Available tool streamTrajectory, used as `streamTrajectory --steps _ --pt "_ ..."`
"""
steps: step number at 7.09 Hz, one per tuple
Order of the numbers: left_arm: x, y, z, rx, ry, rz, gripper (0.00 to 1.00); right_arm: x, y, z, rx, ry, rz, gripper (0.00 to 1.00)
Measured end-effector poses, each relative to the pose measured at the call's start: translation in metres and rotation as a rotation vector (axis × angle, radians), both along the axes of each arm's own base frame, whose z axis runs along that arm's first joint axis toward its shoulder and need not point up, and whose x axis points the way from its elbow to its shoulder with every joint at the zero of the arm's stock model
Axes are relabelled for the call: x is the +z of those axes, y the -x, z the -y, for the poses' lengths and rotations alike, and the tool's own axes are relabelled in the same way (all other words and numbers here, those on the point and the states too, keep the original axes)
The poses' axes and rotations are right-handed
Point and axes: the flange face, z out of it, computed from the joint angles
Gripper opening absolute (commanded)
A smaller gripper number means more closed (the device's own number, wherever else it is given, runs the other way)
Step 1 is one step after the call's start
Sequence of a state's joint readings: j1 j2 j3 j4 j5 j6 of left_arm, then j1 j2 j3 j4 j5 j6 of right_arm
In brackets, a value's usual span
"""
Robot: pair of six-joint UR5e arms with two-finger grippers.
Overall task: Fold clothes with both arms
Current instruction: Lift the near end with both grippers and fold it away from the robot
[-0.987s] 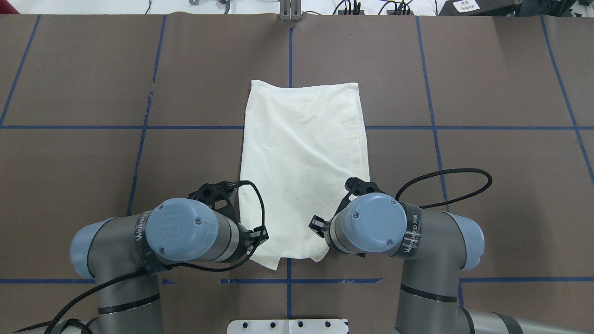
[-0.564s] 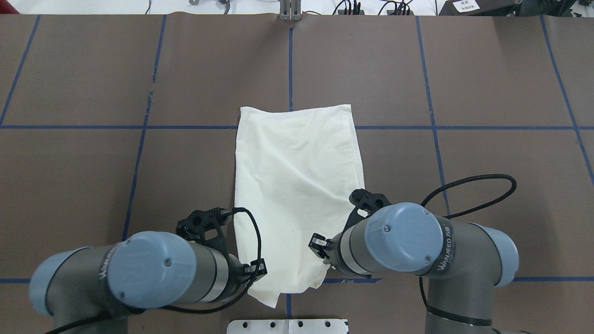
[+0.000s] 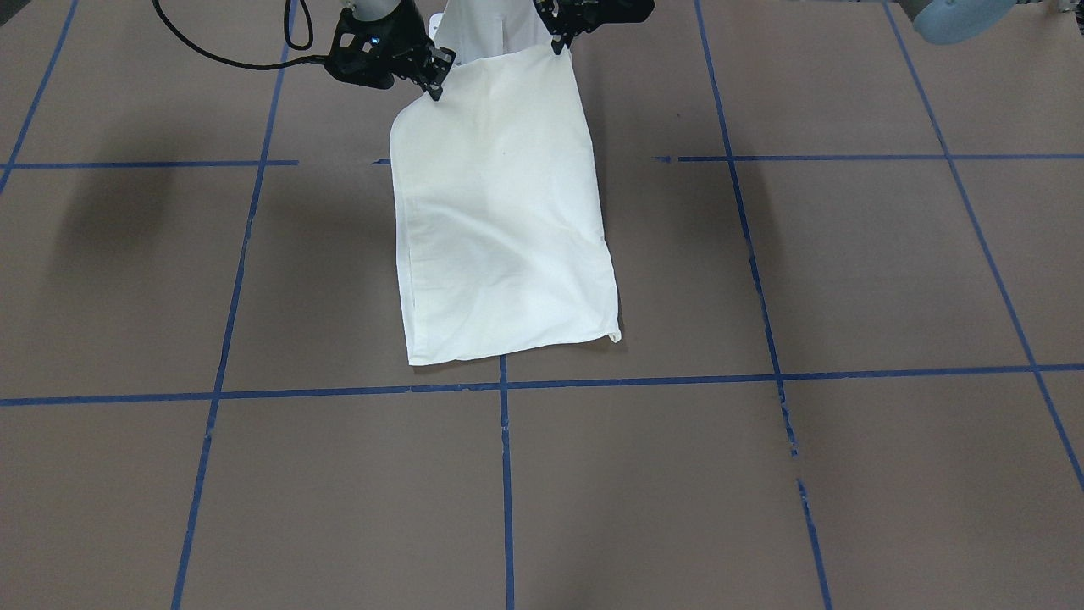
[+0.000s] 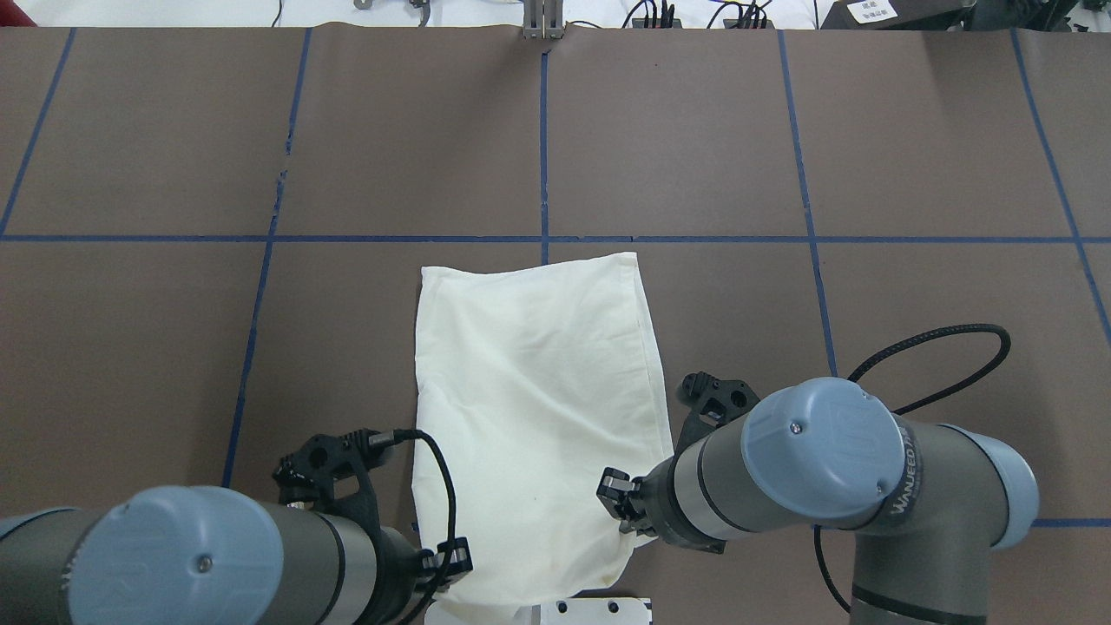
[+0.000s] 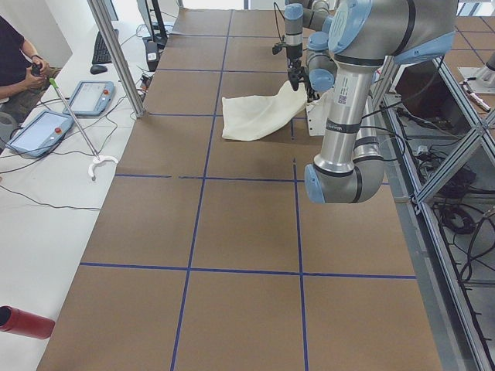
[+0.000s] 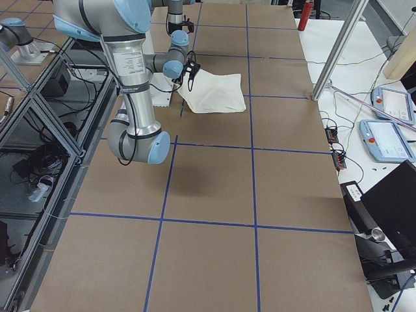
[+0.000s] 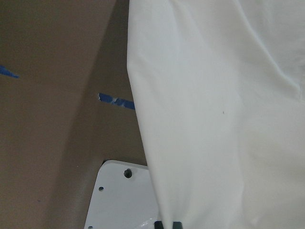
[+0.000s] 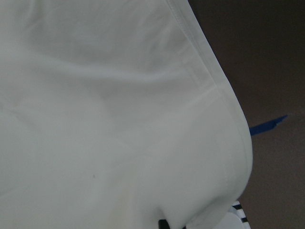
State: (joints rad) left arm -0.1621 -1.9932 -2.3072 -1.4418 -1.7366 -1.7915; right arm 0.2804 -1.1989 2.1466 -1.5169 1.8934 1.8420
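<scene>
Left end effector [image 3: 559, 44] and right end effector [image 3: 436, 87] each pinch T-shirt [image 3: 500, 229] corners (lifted).

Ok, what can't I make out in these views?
The cream shirt: underside faces the table, every view.
The left gripper: body cut by front-facing view's top edge; under the left arm overhead.
Gripped shirt corners: overhead, under left arm and right arm.
Wrist views: cloth fills much of the frames, only fingertips showing at the bottom edge.

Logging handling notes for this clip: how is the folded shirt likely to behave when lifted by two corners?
Probably floppy: the shirt drapes from the left fingers and right fingers down to the table, where its far edge lies. Likely light, since two corner pinches carry it. If pulled, it should drag rather than roll.
</scene>
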Motion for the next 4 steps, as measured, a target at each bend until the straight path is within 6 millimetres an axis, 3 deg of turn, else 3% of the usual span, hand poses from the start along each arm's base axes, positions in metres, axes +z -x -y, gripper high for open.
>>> streamTrajectory --steps 2,4 --pt "0.009 0.007 0.079 -0.122 -0.047 0.039 0.0 -0.007 0.015 0.066 0.07 -0.105 -0.002 0.0" --pt "0.036 -0.005 0.174 -0.226 -0.081 0.061 0.0 -0.012 0.024 0.151 0.127 -0.189 -0.047 0.0"
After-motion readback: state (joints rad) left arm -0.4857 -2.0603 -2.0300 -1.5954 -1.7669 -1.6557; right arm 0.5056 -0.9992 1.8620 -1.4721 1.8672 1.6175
